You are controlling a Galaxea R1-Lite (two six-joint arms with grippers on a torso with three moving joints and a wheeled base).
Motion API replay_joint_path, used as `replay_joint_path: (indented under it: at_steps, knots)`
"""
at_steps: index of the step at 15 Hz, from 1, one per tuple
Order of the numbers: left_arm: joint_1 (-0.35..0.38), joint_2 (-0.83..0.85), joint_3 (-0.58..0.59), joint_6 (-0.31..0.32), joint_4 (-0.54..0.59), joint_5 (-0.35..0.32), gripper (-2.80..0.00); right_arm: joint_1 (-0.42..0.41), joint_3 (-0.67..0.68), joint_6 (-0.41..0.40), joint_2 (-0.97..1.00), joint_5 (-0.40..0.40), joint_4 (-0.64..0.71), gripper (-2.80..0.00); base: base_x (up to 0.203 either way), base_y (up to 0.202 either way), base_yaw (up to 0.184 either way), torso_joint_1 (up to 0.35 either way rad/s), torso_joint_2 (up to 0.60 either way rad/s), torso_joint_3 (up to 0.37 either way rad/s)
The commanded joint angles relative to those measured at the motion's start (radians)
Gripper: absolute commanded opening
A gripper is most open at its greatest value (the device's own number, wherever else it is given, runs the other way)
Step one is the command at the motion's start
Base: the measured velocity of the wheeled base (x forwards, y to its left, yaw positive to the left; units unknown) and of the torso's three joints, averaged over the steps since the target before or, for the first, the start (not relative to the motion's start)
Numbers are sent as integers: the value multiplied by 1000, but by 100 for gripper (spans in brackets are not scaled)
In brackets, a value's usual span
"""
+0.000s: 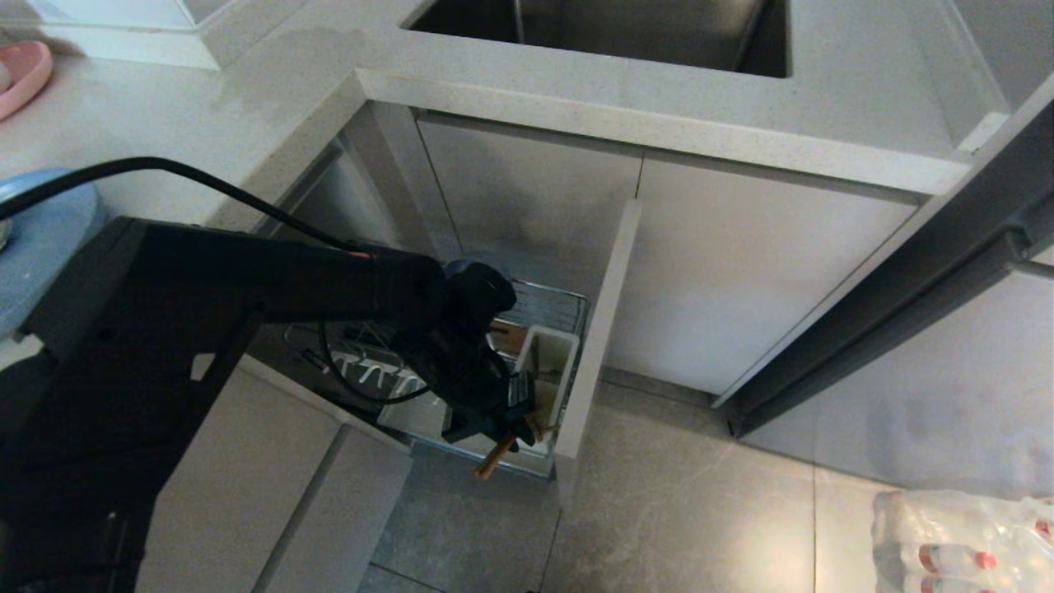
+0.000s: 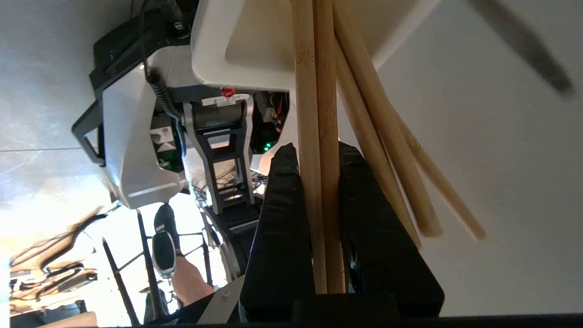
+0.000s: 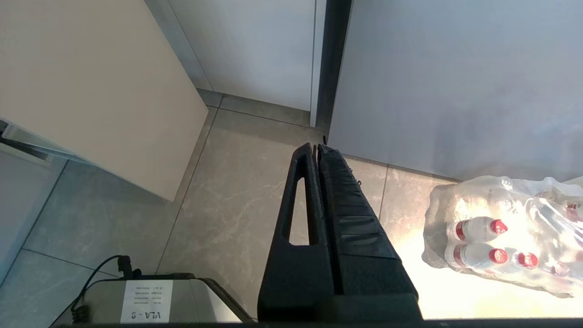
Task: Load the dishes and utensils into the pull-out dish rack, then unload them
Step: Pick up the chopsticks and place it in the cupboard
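The pull-out dish rack (image 1: 553, 301) stands drawn out below the counter, with its white utensil cup (image 1: 547, 359) just behind the beige front panel (image 1: 603, 329). My left gripper (image 1: 519, 416) reaches down beside that cup and is shut on two wooden chopsticks (image 1: 494, 458). In the left wrist view the pair (image 2: 319, 182) runs straight between the black fingers (image 2: 280, 214), my left gripper (image 2: 316, 152) clamping them. Several more chopsticks (image 2: 387, 159) lean loose beside them, in the cup (image 2: 246, 50). The light-blue plate (image 1: 41, 239) lies on the counter at far left. My right gripper (image 3: 317, 148) hangs shut over the floor.
A pink plate (image 1: 20, 74) sits at the counter's far left corner, and the sink (image 1: 626, 33) lies at the back. White plastic hooks (image 1: 379, 379) line the rack's floor. A wrapped pack of water bottles (image 3: 501, 232) lies on the tiles at the right.
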Motion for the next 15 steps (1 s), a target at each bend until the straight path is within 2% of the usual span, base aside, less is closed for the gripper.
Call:
replay_joint_path:
  at_steps: [1, 15]
  knots:
    - [3, 21, -9, -4, 4, -6, -280, 0, 0, 0, 2, 0, 0, -280, 0, 0, 0, 0, 0, 0]
    - [18, 54, -27, -4, -25, -20, -280, 0, 0, 0, 2, 0, 0, -280, 0, 0, 0, 0, 0, 0]
